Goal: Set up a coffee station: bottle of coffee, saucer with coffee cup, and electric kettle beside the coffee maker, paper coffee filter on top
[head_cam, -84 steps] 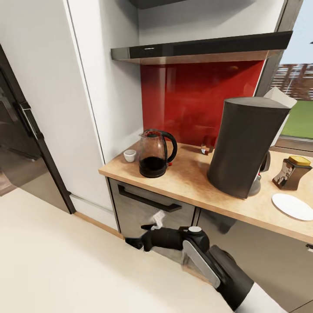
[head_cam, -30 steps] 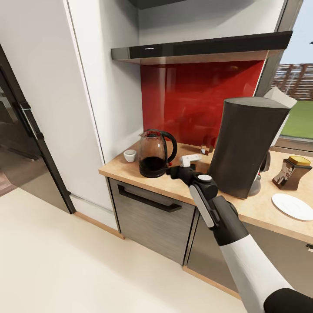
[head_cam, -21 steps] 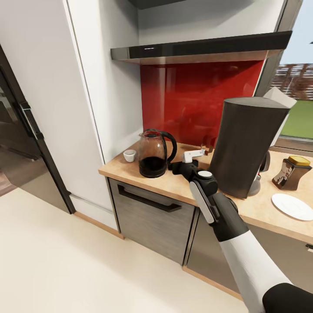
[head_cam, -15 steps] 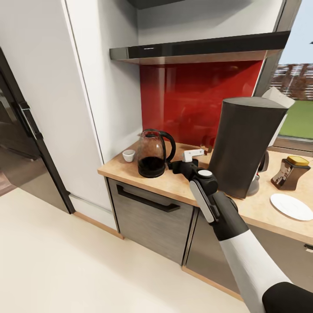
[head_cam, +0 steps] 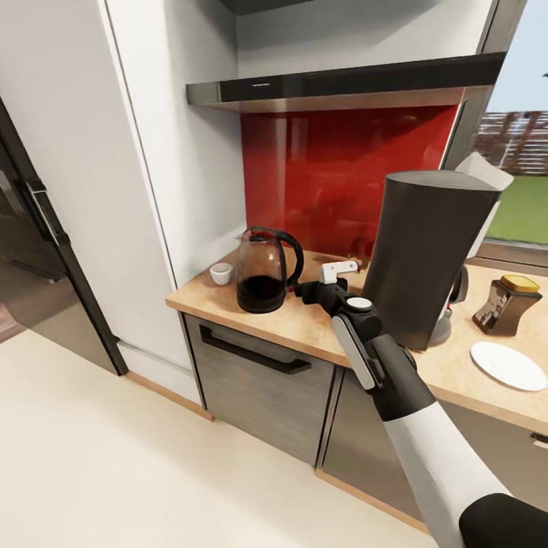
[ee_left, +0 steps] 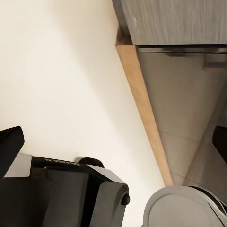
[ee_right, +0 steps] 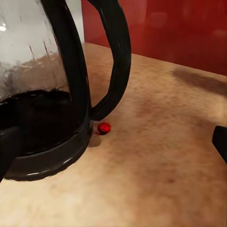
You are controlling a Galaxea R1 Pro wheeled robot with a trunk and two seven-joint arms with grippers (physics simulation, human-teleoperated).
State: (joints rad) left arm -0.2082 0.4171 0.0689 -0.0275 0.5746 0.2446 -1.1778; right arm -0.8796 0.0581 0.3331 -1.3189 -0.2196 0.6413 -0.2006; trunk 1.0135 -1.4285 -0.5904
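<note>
While I am lining up on the electric kettle (head_cam: 262, 270), my right pincer (head_cam: 310, 289) is hanging spread open beside its handle.

Going left to right, the coffee cup (head_cam: 221, 273) is sitting by the wall; the kettle is standing apart from the coffee maker (head_cam: 426, 255), so I am reaching to bring it closer; bottle of coffee (head_cam: 504, 304) and saucer (head_cam: 507, 365) are waiting further right on the bench (head_cam: 312, 323).
</note>
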